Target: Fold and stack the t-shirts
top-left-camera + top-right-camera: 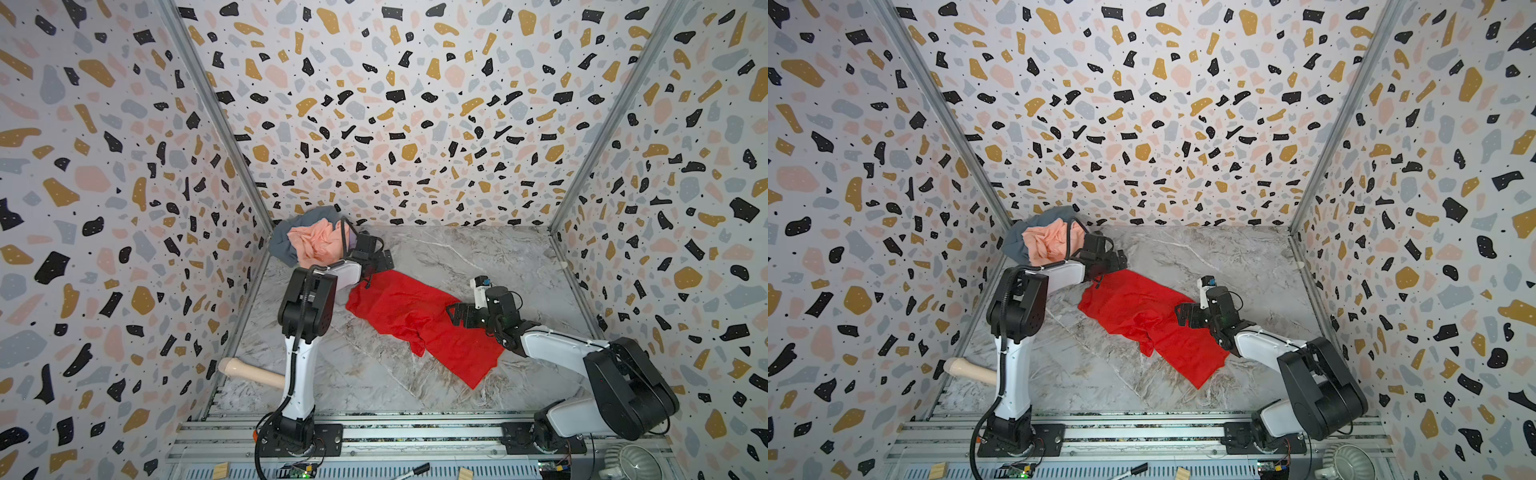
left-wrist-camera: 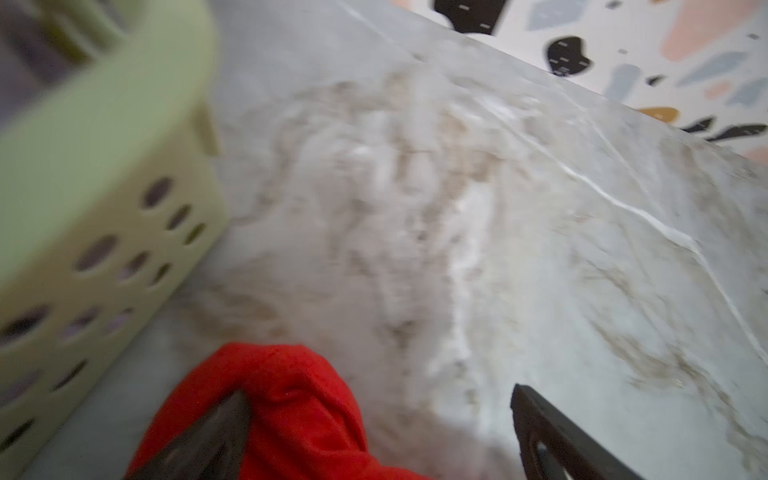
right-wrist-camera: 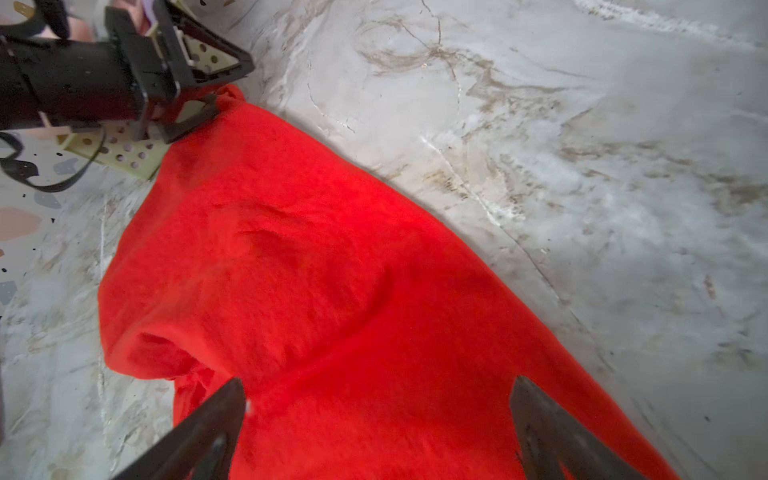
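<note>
Two wide-open empty jaws, left gripper (image 2: 380,395), right gripper (image 3: 378,382), red t-shirt (image 1: 415,316), basket (image 2: 83,166) blurred, cropped

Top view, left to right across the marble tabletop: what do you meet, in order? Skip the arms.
wooden peg → grey-blue t-shirt → peach-pink t-shirt → red t-shirt

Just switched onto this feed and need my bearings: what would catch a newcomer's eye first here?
The bright red t-shirt stands out first, sprawled diagonally and unfolded across the middle of the marble table. Both grippers stand open at it: the left gripper at its far end, the right gripper over its right edge. Next comes a peach-pink shirt heaped with a grey-blue shirt in the far left corner.
</note>
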Available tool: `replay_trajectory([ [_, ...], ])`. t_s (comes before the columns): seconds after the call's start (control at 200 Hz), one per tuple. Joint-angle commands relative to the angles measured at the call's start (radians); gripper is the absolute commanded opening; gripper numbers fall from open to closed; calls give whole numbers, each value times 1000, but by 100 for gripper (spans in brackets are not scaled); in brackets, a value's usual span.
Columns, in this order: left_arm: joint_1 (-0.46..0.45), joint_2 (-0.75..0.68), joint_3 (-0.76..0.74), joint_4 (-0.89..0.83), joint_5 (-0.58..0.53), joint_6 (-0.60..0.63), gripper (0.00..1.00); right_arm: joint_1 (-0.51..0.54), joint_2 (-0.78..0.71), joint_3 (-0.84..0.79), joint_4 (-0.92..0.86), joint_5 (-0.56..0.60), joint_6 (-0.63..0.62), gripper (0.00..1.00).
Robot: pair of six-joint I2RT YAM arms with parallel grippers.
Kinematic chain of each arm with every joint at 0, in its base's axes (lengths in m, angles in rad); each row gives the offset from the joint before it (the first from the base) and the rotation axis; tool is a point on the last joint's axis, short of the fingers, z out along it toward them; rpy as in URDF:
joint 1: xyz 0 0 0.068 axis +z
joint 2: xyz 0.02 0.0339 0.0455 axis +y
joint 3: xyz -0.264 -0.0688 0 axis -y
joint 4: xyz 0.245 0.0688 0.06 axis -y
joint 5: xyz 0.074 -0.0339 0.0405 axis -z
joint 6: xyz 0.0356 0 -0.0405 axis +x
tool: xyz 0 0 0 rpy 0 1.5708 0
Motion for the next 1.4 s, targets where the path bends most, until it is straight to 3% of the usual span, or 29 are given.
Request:
replay_trajectory([
  [0.0,22,-66,-71,-28,-104,12,100,4,15,64,9,4,-20,99],
  [0.145,27,-118,-109,-37,-85,70,100,20,29,106,-41,-52,-94,99],
  [0.4,1,-313,-242,-92,50,120,100,80,-53,70,-243,8,-180,99],
  [0.636,-150,-543,-365,-269,-26,105,99,125,-181,-3,-427,95,-115,100],
  [0.831,-324,-717,-568,-333,-61,37,98,286,-177,16,-580,227,-56,99],
  [0.996,-364,-784,-744,-191,-97,1,95,366,-94,-1,-543,328,-37,97],
  [1.101,-373,-770,-818,-95,-143,-4,93,380,-43,-17,-478,325,-36,94],
  [1.161,-377,-746,-838,-57,-155,-13,92,382,-5,-7,-466,328,-25,88],
  [1.226,-384,-704,-853,-25,-207,-38,86,383,40,18,-467,347,-13,76],
  [1.312,-392,-623,-842,-22,-267,-66,79,383,71,39,-461,392,20,48],
  [1.397,-394,-574,-852,15,-294,-91,66,383,60,40,-443,427,38,27],
])
